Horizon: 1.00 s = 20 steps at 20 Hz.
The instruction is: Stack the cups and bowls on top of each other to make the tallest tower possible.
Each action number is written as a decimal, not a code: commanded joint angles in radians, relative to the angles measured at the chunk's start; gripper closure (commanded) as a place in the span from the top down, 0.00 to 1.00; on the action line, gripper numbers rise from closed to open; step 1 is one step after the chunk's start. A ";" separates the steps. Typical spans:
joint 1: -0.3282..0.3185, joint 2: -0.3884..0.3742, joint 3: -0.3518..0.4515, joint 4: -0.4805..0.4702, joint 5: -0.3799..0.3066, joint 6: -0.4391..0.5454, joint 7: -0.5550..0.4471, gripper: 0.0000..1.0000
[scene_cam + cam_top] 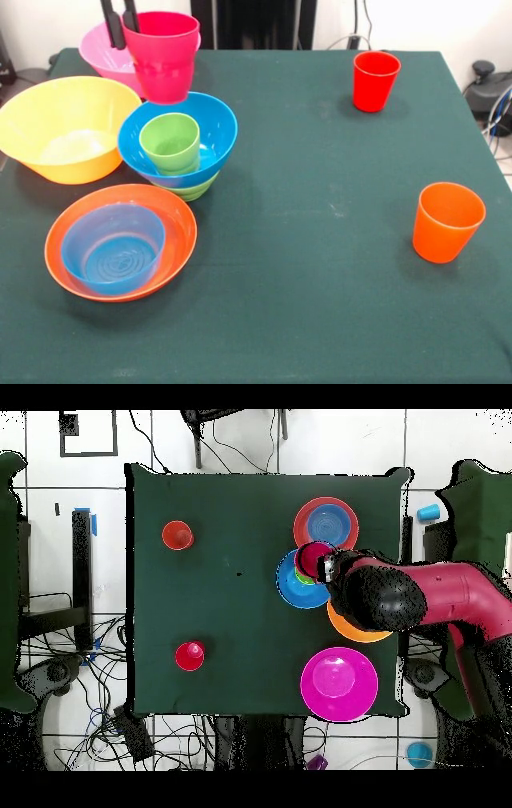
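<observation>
Done: I find the tower three high, light green cup topmost.
Pincer: gripper holding magenta-pink cup aloft.
Left: remaining pieces unstacked, except the small blue bowl in the orange bowl.

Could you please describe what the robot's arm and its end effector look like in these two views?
In the overhead view, the arm is a thick, rounded red body with a bulky black section near the wrist. In the front view, the end effector shows as two slim, dark, glossy black fingers coming down from the top edge. No cables or markings on the arm itself can be made out.
</observation>
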 commanded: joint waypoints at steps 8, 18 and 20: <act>0.088 0.072 -0.126 0.023 -0.127 -0.014 -0.069 0.00; 0.083 0.099 -0.146 0.005 -0.169 -0.007 -0.102 0.00; 0.084 0.109 -0.149 0.005 -0.177 -0.013 -0.099 0.00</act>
